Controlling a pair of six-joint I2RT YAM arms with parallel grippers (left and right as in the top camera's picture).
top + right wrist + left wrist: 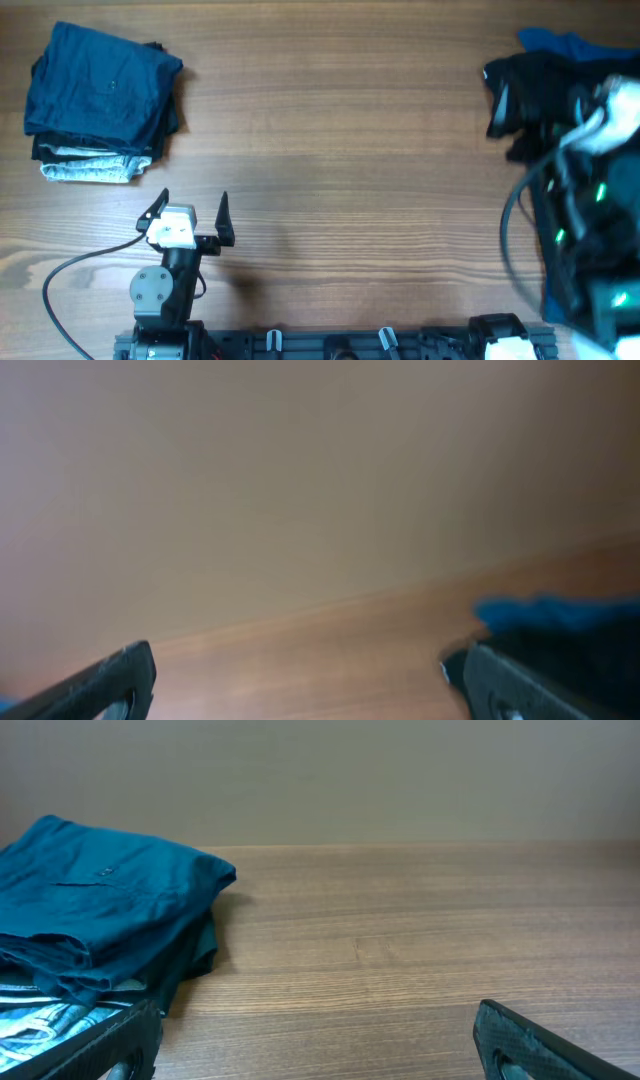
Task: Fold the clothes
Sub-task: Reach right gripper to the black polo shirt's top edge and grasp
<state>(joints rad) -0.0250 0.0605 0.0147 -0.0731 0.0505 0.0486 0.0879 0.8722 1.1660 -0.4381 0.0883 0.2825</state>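
My left gripper (pixel 192 208) sits open at 7 o'clock, the folded stack (pixel 100 95) at 10. My right gripper (pixel 305 660) gapes wide by the black shirt (pixel 530 90) at 2.

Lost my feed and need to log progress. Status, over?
Left gripper open, empty. Right gripper open, empty, beside crumpled black garment and blue garment. Folded stack far left. Nothing in the way.
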